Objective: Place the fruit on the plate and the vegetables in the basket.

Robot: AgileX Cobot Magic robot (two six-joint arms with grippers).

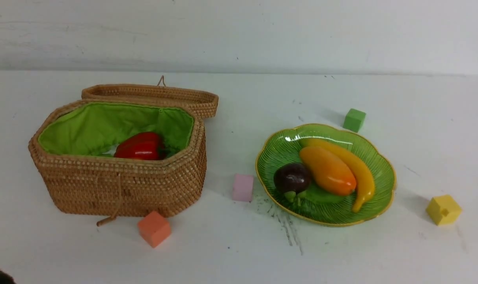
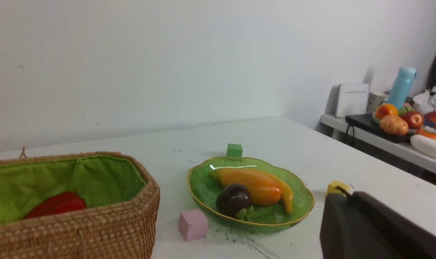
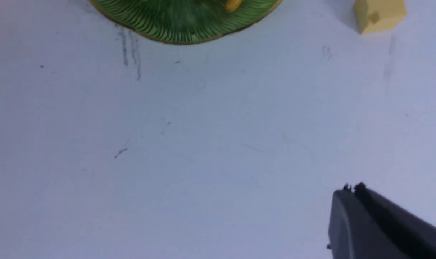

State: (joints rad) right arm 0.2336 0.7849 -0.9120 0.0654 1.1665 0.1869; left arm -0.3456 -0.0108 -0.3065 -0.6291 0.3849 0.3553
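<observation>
Claws, left [image 2: 342, 190] and right [image 3: 354, 187], were closed and empty; your basket [image 1: 120, 185] risked a knock if the left arm swung low.

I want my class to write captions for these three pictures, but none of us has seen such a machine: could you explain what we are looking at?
This is a two-armed robot. One picture looks forward from between its arms; the other two come from cameras on its wrists.

On the white table, the wicker basket stands to the left, lid open, a red pepper inside. Right of it, the green plate bears a banana, a mango and a mangosteen. Four small coloured cubes sit around them.

The left pincer and right pincer are both shut, with nothing visible in either.
</observation>
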